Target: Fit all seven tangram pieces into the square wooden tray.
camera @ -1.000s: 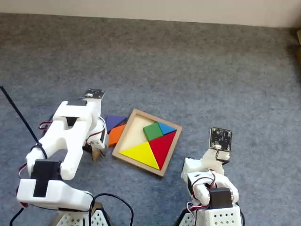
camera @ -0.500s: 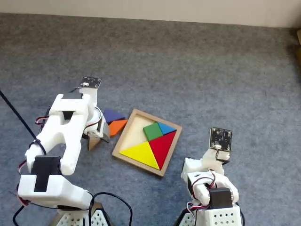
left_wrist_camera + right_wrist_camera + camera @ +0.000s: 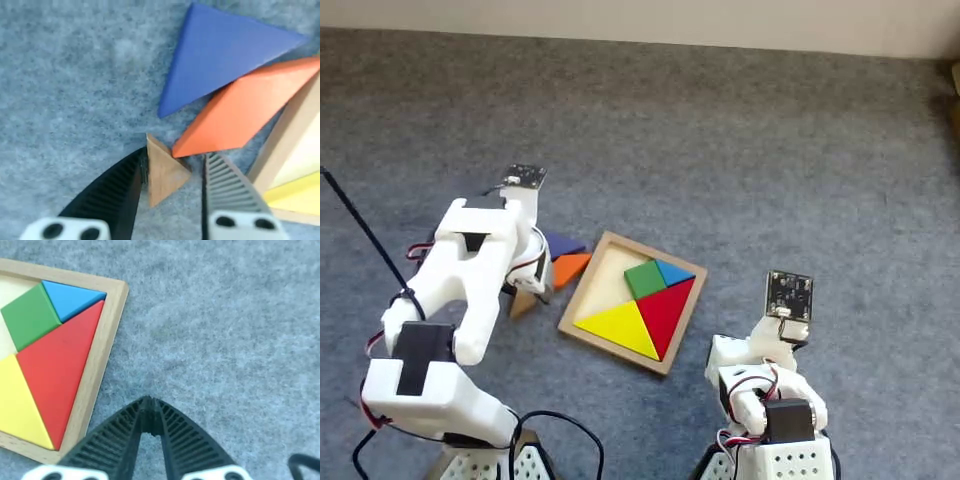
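Bracketing the tan triangle (image 3: 162, 172), the left gripper (image 3: 175, 159) is seen with jaws part-open. The dark jaw is against one flat edge and the pale jaw is just clear of the opposite corner. The piece lies flat on the grey tabletop (image 3: 770, 150), between the jaws and not yet clamped.

Just beyond the jaw tips the orange parallelogram (image 3: 245, 115) is almost touching the tan corner, with the dark blue triangle (image 3: 215, 55) past it. The wooden tray (image 3: 285, 140) rim runs along the pale jaw's side.

Handling, as judged:
- Thin wood: light, rigid, smooth-edged, not fragile.
- No parallel edges, so an edge-against-corner pinch is expected to twist or squirt it.
- A low hold, flat edge to blunt corner and centred, is advised.

The right gripper (image 3: 150, 415) is parked with jaws pressed together, nothing held, and the tray corner is off beyond its tips.
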{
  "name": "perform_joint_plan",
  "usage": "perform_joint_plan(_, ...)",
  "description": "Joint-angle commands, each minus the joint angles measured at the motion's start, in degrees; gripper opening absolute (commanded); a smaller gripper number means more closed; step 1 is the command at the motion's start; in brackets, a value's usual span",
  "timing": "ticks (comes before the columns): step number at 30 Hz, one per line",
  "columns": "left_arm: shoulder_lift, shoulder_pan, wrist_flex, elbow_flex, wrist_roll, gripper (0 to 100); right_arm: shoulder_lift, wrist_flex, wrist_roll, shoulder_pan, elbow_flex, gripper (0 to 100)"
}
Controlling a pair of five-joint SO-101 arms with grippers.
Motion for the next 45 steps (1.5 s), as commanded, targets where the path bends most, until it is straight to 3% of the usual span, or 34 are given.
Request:
perform_joint_plan(1, 0.0, 0.5, -1.0, -1.5, 0.6, 12, -1.2, 0.5, -0.5, -0.4, 8.7, 0.6)
perform_joint_plan(6, 0.0, 0.3, -0.9, -1.5, 0.6, 12, -1.2, 0.5, -0.5, -0.5, 8.7, 0.6)
perform_joint_plan(13, 0.0, 0.1, 3.6, -3.4, 0.6, 24, -1.2, 0.5, -0.5, -0.5, 8.7, 0.6)
perform_joint_plan(34, -0.1, 1.1, 3.7, -1.3, -5.5, 24, -1.2, 0.5, -0.5, -0.6, 8.7, 0.6)
perform_joint_plan(45, 0.0, 1.1, 3.7, -1.0, -8.3, 17, -1.2, 0.5, -0.5, -0.6, 8.7, 0.6)
